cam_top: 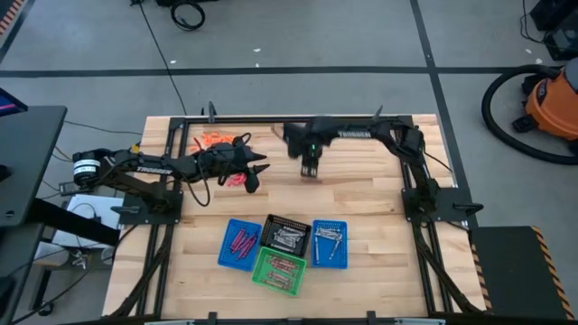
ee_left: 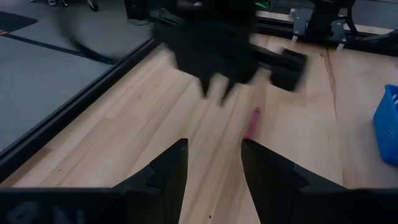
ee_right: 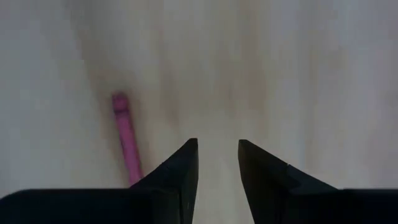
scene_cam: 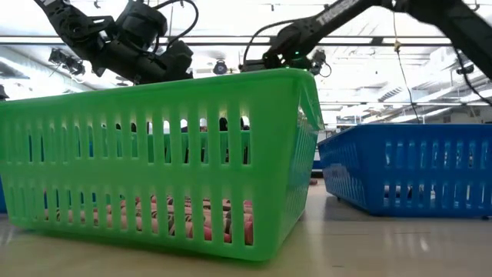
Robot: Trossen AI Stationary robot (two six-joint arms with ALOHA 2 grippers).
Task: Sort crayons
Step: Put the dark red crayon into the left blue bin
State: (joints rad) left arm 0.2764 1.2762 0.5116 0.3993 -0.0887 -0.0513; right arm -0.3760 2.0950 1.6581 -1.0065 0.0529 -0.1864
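With a single pink crayon [ee_right: 126, 138] lying bare on the table [cam_top: 361, 194] just beside its fingers, the right pincer [cam_top: 310, 170] hangs over the far middle of the table, released and holding nothing. It looks to be lining up for a pick, and the crayon sits off to one side of the gap, not between the fingers. To do this well, I would shift the pincer sideways until the stick lies centred under the gap, turn the wrist so the fingers close across the crayon's width, then descend until the tips nearly touch the wood before clenching. A thin round stick is likely to roll if one finger arrives first. The left pincer [cam_top: 253, 178], also released and empty, waits nearby, close to a loose pile of reddish crayons [cam_top: 215, 142]; it should keep clear. Already sorted crayons lie in the blue [cam_top: 227, 257], black [cam_top: 267, 225], green [cam_top: 259, 275] and second blue [cam_top: 315, 260] baskets at the near side.
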